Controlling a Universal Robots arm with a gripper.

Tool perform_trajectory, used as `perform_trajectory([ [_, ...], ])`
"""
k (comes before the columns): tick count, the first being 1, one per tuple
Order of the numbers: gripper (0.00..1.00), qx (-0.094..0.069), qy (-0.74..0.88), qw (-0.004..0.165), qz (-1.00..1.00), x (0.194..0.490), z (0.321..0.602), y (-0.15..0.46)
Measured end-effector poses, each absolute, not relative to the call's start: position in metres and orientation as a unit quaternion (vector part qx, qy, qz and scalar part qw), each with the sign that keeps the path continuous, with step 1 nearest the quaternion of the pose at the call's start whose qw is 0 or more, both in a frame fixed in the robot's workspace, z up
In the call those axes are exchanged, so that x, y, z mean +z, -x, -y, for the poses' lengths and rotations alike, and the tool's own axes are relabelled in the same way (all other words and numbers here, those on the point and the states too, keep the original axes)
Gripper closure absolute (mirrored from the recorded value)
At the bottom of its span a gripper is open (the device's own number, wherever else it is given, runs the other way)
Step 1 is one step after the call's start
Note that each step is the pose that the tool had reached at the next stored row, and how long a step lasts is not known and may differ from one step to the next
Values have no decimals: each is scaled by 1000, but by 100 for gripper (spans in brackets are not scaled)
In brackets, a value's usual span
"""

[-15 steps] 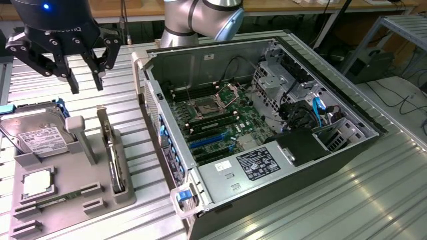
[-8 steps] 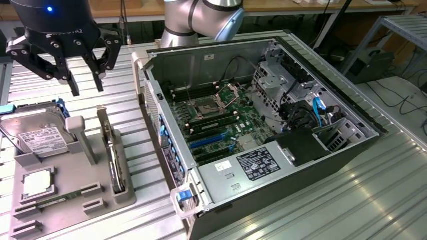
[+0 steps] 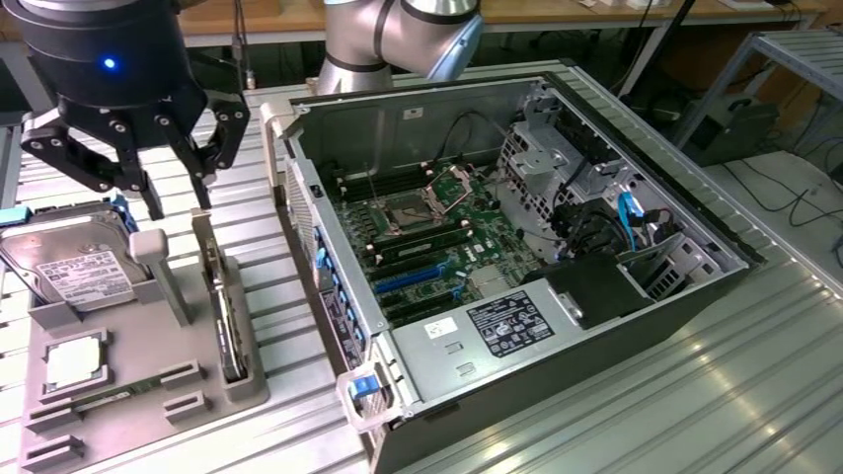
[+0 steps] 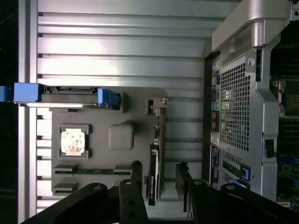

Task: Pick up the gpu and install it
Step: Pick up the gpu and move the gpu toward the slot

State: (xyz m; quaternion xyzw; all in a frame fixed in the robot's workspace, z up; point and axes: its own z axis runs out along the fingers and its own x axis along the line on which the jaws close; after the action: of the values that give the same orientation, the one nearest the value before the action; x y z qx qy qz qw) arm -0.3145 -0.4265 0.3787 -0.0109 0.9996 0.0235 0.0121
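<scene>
Exterior view: my gripper (image 3: 174, 202) hangs with its fingers (image 3: 204, 197) spread and empty. The gpu (image 3: 227, 331) stands on edge in the grey holder (image 3: 145, 415), below the fingertips.

Wrist view: the card's thin edge lies between the two fingers, not quite centred. If I go down like this, I judge the nearer finger could land on the board or fan. The other could clip the computer case (image 4: 233, 107) close beside it.

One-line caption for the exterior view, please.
Open gripper poised above the gpu, which stands on edge in a gray holder beside the open computer case.
</scene>
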Motion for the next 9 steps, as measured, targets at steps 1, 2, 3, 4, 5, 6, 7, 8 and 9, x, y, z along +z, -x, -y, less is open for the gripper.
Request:
perform_trajectory([
  [1,58,23,12,12,-1000,377,427,314],
  [2,58,23,13,12,-1000,375,427,314],
  [3,58,23,13,12,-1000,373,427,314],
  [4,58,23,13,12,-1000,372,427,314],
  [5,58,23,14,11,-1000,370,428,314],
  [6,58,23,17,10,-1000,367,430,314],
  [7,57,23,18,9,-1000,365,432,314],
  [8,57,23,18,9,-1000,363,433,314],
  [9,51,23,19,8,-1000,362,434,314],
])
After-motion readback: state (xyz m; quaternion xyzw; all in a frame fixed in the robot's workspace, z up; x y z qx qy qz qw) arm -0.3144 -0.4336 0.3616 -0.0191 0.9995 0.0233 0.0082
